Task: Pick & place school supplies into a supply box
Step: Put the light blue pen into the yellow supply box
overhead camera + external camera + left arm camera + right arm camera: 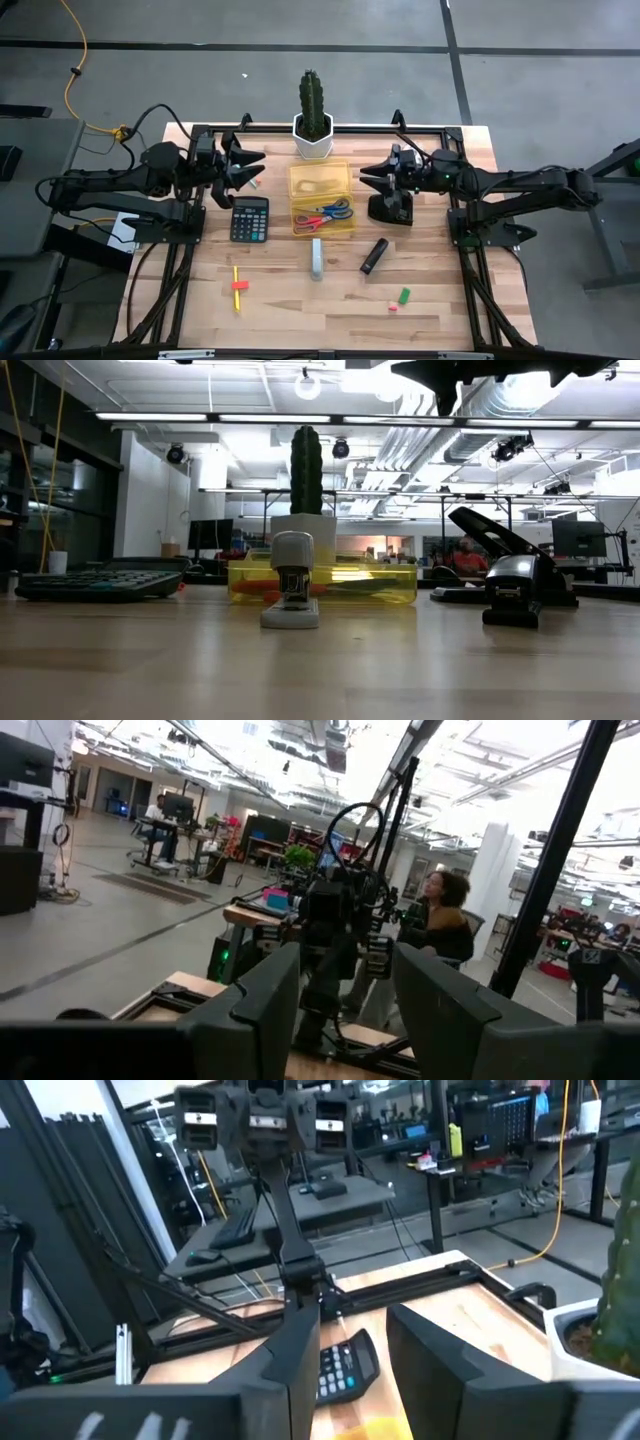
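The translucent yellow supply box [321,186] [372,584] lies flat at mid-table. Red-handled scissors [313,221] and blue-handled scissors [340,210] lie in its near half. On the table's near part rest a yellow pencil with an orange piece [238,288], a green eraser [404,295] and a pink eraser [392,307]. My left gripper [258,166] [345,970] hangs open above the table, left of the box. My right gripper [364,176] [352,1325] hangs open to the box's right. Both point toward each other and hold nothing.
A black calculator [249,218] lies left of the box, and a cactus in a white pot [312,132] stands behind it. A black hole punch [390,208] sits under the right gripper. A grey stapler [316,258] [290,585] and a black stapler [374,255] lie in front of the box.
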